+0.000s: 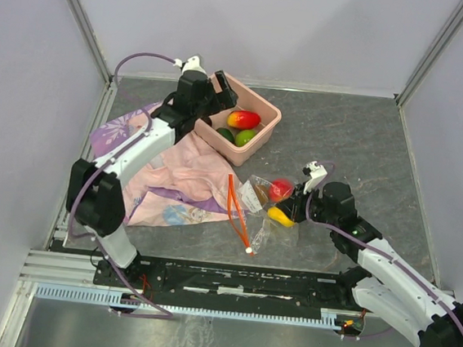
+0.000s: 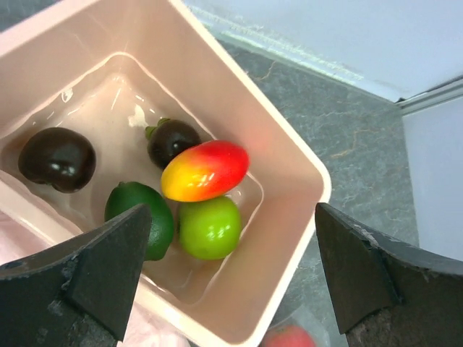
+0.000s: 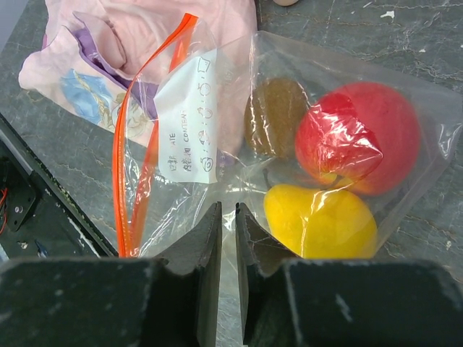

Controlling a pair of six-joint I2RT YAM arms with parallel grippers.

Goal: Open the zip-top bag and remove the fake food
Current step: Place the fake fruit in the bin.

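Near the middle of the table (image 1: 357, 145), toward its front edge, lies the zip-top bag (image 1: 267, 226), flat on the grey surface just right of a pink-and-purple printed cloth (image 1: 182, 177). Its orange zip strip (image 3: 124, 202) runs down the side nearest the cloth, with the small white slider (image 1: 249, 250) at the near end. A white label (image 3: 189, 123) shows through the crinkled film. Inside the bag is part of the fake food (image 1: 279, 190): a red round fruit (image 3: 354, 137), a yellow fruit (image 3: 318, 220) just below it and touching it, and a dull brown piece (image 3: 278, 116) beside the red one, toward the label.

The right gripper (image 3: 226, 210) sits at the bag's right side, next to the yellow fruit. Its jaws are drawn almost together, leaving only a thin slit, and they nip the clear film.

Farther back and to the left stands a salmon-pink tub (image 2: 239, 94), its near-left side just beside the cloth. It holds more plastic produce: a red-and-yellow mango (image 2: 206, 170) lying across a bright green lime (image 2: 210, 228), a darker green fruit (image 2: 141, 217) next to that, and two dark purple pieces, one with a stem cap (image 2: 172, 141) and one apart near the tub's near-left wall.

The left gripper (image 2: 231, 217) hangs over the tub, jaws spread wide, with nothing between them.
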